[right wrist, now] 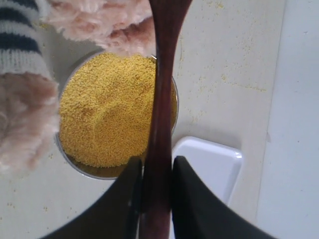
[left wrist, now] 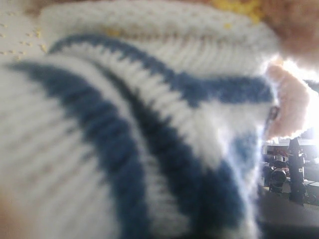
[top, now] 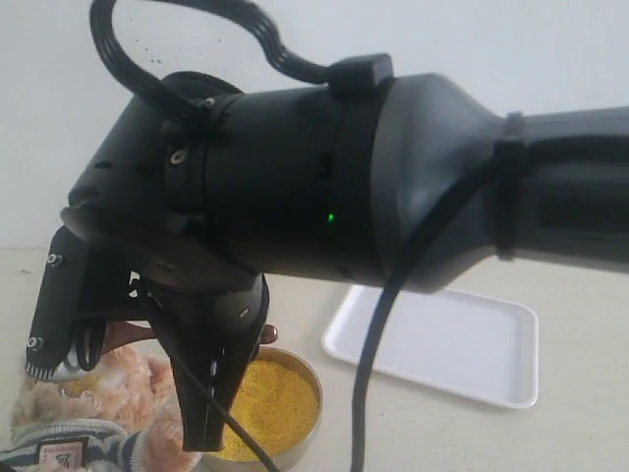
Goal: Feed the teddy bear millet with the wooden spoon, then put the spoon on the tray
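Right gripper point(right wrist: 157, 167) clamps spoon point(right wrist: 162, 89), bear point(right wrist: 99, 22) beyond its tips; left gripper unseen. Likely feeding; next: steady hold near bear.

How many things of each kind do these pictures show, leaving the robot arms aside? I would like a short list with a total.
teddy bear: 1
metal bowl of millet: 1
wooden spoon: 1
white tray: 1
Total: 4

Plain white wall point(top: 491, 39), pale beige tabletop point(top: 590, 438), soft even light
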Tool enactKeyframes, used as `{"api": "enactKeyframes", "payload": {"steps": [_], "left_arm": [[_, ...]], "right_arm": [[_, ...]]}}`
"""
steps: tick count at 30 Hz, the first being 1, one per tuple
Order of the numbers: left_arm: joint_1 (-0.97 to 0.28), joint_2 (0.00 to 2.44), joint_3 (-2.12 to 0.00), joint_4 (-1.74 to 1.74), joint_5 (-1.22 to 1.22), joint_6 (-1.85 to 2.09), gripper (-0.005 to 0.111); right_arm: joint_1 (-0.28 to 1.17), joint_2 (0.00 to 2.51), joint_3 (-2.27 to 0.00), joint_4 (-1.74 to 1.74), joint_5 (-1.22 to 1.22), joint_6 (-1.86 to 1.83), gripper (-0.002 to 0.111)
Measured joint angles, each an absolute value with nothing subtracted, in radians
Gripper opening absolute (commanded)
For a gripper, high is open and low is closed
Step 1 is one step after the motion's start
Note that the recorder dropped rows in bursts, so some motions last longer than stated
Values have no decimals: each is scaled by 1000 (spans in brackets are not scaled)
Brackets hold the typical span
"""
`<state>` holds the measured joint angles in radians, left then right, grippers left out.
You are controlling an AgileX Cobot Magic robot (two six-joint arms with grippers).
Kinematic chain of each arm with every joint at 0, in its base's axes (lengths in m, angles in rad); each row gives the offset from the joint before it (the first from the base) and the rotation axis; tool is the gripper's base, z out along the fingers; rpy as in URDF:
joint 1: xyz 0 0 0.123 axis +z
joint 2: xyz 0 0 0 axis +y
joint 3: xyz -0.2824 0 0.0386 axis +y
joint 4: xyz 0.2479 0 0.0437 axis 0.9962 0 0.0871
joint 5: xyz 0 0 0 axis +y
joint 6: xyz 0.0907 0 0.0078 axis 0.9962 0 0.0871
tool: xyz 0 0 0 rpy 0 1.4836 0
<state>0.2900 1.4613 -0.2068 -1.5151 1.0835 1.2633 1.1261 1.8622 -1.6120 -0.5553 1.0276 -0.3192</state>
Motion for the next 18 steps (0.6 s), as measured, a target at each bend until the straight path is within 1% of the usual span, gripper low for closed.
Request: {"api": "enactKeyframes", "payload": {"steps": [7, 14, 18], "left_arm": [[290, 1461, -207, -1515, 1083, 1264, 4], [290, 1461, -207, -1530, 1085, 1266, 4], [290, 1461, -207, -1530, 1085, 1266, 4]], "right_arm": [[1130, 1862, -1612, -566, 1040, -319, 0], [1196, 1862, -1612, -661, 1051, -274, 0], [1206, 1862, -1612, -670, 1053, -268, 0]]}}
